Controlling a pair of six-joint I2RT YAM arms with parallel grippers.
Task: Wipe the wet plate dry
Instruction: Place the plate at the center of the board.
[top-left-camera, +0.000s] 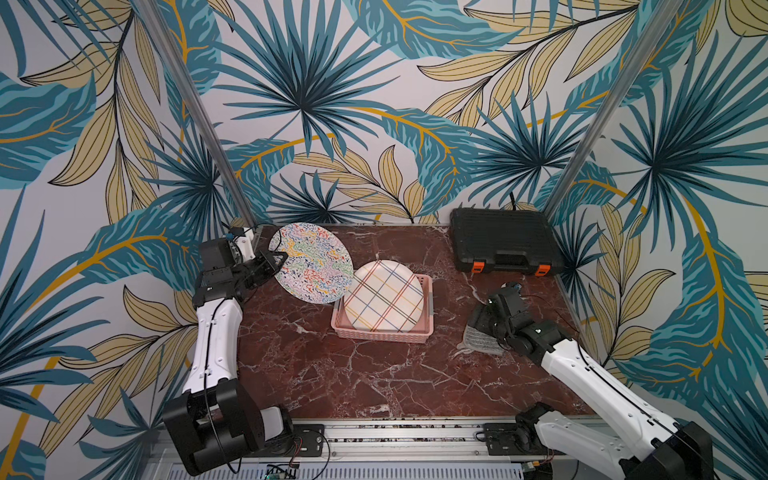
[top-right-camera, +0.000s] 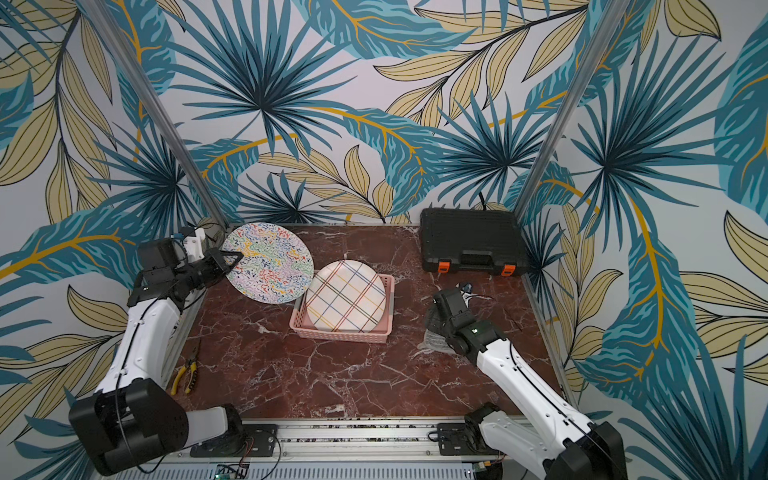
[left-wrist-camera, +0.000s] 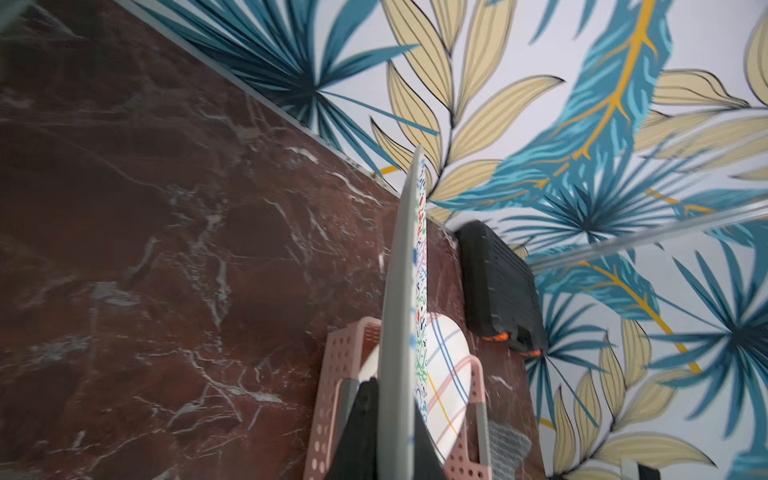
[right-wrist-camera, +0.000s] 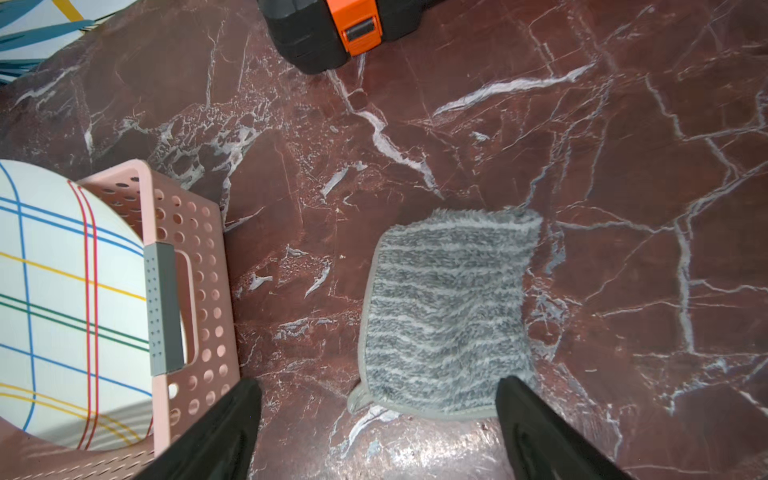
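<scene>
Holding the squiggle plate (top-left-camera: 311, 266) by its rim, the left gripper (top-left-camera: 277, 261) is clamped shut on it and is presenting it tilted above the back left of the bench (top-left-camera: 332, 382). The lower edge of the squiggle plate is sitting just beside the basket (top-left-camera: 382, 336); I cannot tell if they are touching. The plaid plate (top-left-camera: 384, 296) is leaning inside that basket. The right gripper (right-wrist-camera: 377, 384) is hanging empty, its jaws wide apart, over the cloth (right-wrist-camera: 449, 311), which is lying flat on the bench, well apart from the squiggle plate. I am judging that the task is at a late stage: the squiggle plate is still lifted, but the cloth is already put back down and no wiping is going on. Setting the squiggle plate down and letting it go are all that is left to do. Wetness itself is not showing in these pictures.
</scene>
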